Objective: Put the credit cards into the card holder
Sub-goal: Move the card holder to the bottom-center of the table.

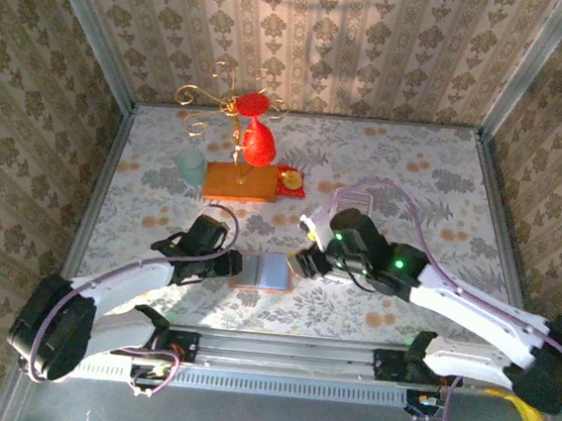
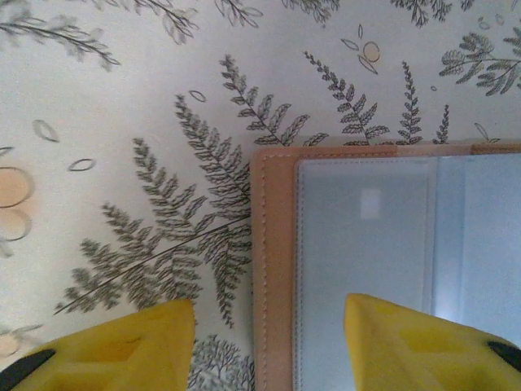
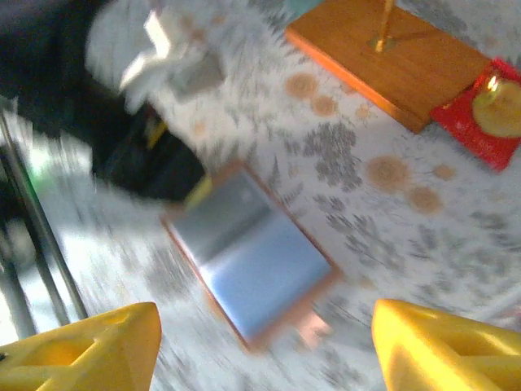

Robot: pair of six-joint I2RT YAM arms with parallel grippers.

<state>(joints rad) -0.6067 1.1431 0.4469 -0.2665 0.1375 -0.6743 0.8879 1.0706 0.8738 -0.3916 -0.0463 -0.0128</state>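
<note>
Card holder (image 1: 262, 270) lies flat & open on table (image 1: 413, 183) btwn both grippers, long axis approx left-right. Left gripper (image 2: 269, 303) is nearer: jaws apart, empty, straddling holder's left edge. Right gripper (image 3: 267, 309) wide, empty, holder just ahead.

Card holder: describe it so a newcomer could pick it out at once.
On the floral table, near the front edge, between the left gripper and the right gripper, the card holder lies open. It is a small flat rectangle, grey-blue inside with a tan border, unlike the solid orange wooden block farther back.
</note>
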